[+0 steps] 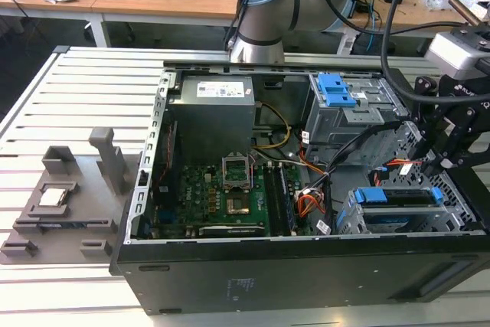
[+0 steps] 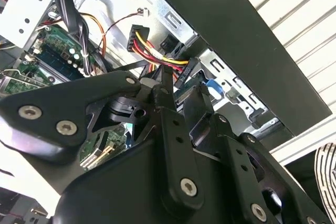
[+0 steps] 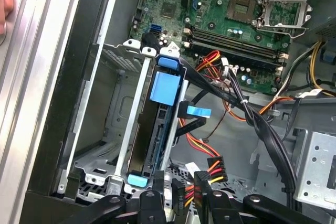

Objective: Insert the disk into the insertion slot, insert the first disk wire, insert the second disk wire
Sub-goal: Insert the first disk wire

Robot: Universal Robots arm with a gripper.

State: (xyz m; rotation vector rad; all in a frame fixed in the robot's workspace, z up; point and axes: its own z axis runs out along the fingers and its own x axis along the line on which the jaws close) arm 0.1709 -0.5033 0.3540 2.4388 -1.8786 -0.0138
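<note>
Fingers [image 2: 166, 90] of the gripper [image 2: 178, 83] stood half open, pinching the black plug of a disk wire [image 2: 157, 51] with red, yellow and black leads, just beside the end of the disk [image 3: 143, 140]. The disk sat in the insertion slot [image 3: 122, 56], blue rails along its sides. In the exterior view, from its left: a grey fixture [image 1: 57, 197] lay on the slatted metal table [image 1: 46, 89]; the open computer case [image 1: 230, 281] stood in the middle; the slot occupied the case's near corner on the exterior view's right, the gripper hovering just above. Wooden benches [image 1: 153, 1] strewn with cables ran behind.
</note>
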